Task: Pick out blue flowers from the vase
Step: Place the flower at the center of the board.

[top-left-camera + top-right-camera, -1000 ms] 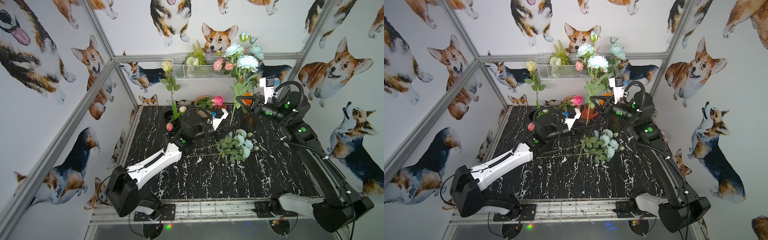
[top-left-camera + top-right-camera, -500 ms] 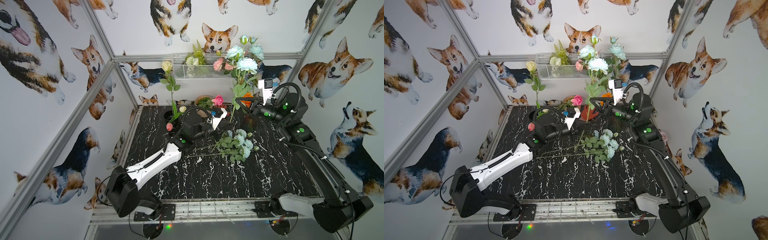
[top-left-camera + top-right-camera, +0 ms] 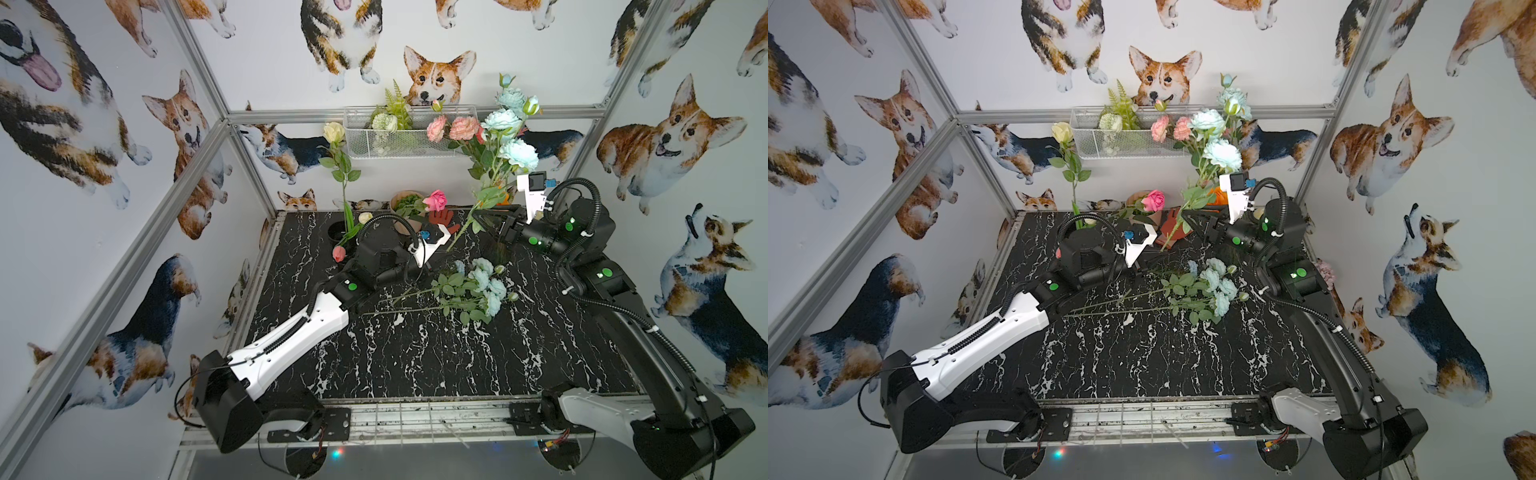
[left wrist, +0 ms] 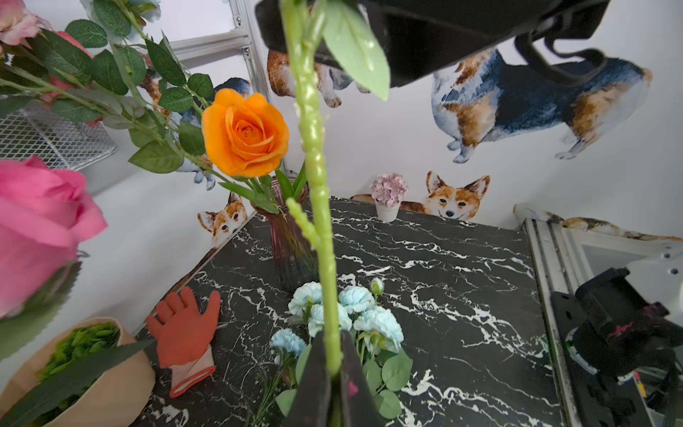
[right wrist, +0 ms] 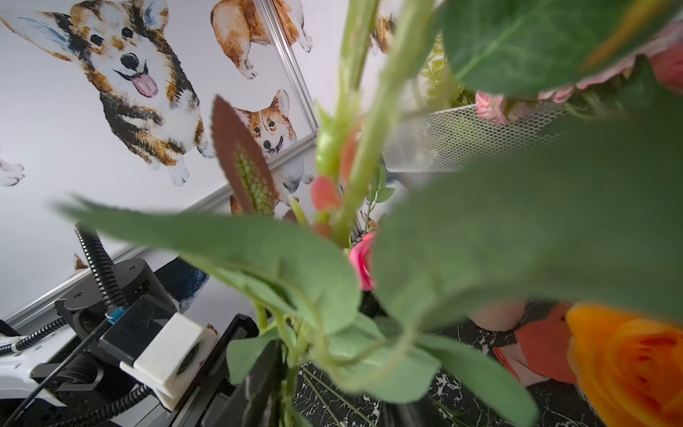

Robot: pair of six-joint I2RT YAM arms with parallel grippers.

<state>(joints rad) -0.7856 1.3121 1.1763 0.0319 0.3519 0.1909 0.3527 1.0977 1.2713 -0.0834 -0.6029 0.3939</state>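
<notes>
Black marbled tabletop [image 3: 415, 365] lay below; left gripper [image 4: 332, 355] pinched the pale aqua-blue flower spray [image 3: 503, 120] low on its green stem [image 4: 318, 185], which pointed toward one o'clock through the right gripper's [image 3: 478, 217] seemingly parted jaws.

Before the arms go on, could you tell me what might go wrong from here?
The left pincer grips the blue spray low on its stem, so the tall top may swing down. Its leaves crowd the right pincer and may snag. The pink blooms beside it could be dragged along.
</notes>
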